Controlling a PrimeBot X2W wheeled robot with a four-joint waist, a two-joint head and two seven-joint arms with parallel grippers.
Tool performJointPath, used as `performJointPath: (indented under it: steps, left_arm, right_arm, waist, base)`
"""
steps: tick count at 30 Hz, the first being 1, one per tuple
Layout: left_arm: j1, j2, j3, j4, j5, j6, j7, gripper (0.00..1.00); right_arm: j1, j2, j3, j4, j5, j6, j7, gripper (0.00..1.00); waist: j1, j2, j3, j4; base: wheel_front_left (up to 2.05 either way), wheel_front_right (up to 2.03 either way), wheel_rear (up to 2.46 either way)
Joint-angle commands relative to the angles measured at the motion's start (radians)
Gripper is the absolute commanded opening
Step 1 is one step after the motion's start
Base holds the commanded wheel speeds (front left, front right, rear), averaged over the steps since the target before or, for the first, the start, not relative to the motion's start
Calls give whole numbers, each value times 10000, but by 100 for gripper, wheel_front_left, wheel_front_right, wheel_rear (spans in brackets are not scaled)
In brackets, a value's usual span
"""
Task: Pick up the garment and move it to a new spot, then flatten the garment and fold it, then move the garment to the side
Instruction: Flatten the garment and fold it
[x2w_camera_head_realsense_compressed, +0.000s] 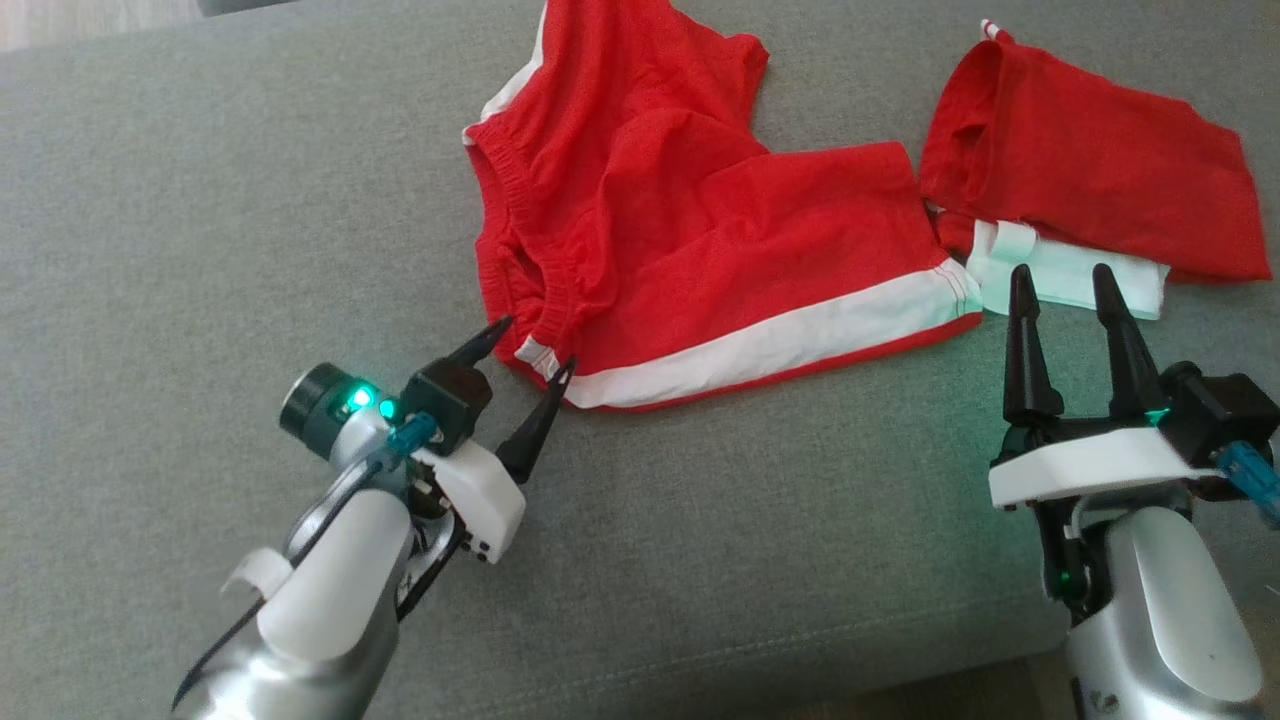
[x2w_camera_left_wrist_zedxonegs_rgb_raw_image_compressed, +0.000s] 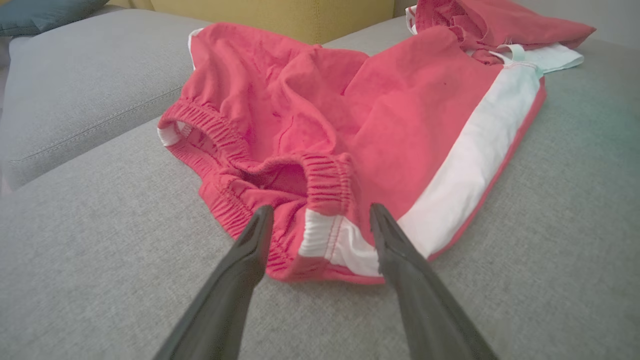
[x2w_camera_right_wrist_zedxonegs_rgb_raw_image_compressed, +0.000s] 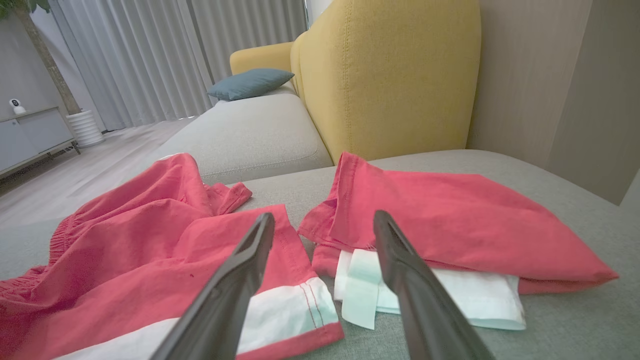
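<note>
1. Red shorts (x2w_camera_head_realsense_compressed: 700, 240) with a white side stripe (x2w_camera_left_wrist_zedxonegs_rgb_raw_image_compressed: 475, 150) lie rumpled mid-cushion on the grey woven sofa seat (x2w_camera_head_realsense_compressed: 200, 200), neither flat nor folded.
2. Left gripper (x2w_camera_head_realsense_compressed: 537, 342): jaws spread, holding nothing, tips straddling a corner of the gathered elastic waistband (x2w_camera_left_wrist_zedxonegs_rgb_raw_image_compressed: 325, 175).
3. Right gripper (x2w_camera_head_realsense_compressed: 1060, 272): jaws spread, empty, poised by the leg hem, just beside a second, folded red-and-white garment (x2w_camera_head_realsense_compressed: 1100, 160).
4. Judgement: this fits either a lift to relocate or a pull to flatten. Either way, pinch the thick elastic through both layers, not the thin cloth, and stay clear of the folded piece.
</note>
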Motion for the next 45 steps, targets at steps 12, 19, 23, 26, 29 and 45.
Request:
performJointPath:
  steps: [12,19,23,26,29,45]
  left_arm:
    - [-956,410,-435,555,-563,5,82,0]
    - [-976,411,-244,328,-870,204,-150,0]
    - [-797,402,-26,-54,-991,422,-217,0]
    - [-633,396,12,-267,-1020,478,-231,0]
    - [-520,377,75,-462,-1041,560,-236,0]
    - [-266,364,187,-833,-968,627,-240,0]
  right_arm:
    - [-296,3,275,-125,127,19,-81,100]
    - [-267,3,233,59,95,19,-12,100]
    - [-237,3,355,287,142,19,216,100]
    - [-231,3,504,528,162,19,496,100]
    - [-281,3,599,768,264,19,717,100]
    - [-1032,3,850,2235,370,19,1108,100]
  waist:
    - [0,-1,177,-132]
    - [0,-1,119,-32]
    - [0,-1,46,112]
    - [0,-1,16,198]
    - [0,-1,19,264]
    - [0,-1,22,445]
  base:
    - [0,0,0]
    - [0,0,0]
    - [0,0,0]
    - [0,0,0]
    - [0,0,0]
    - [0,0,0]
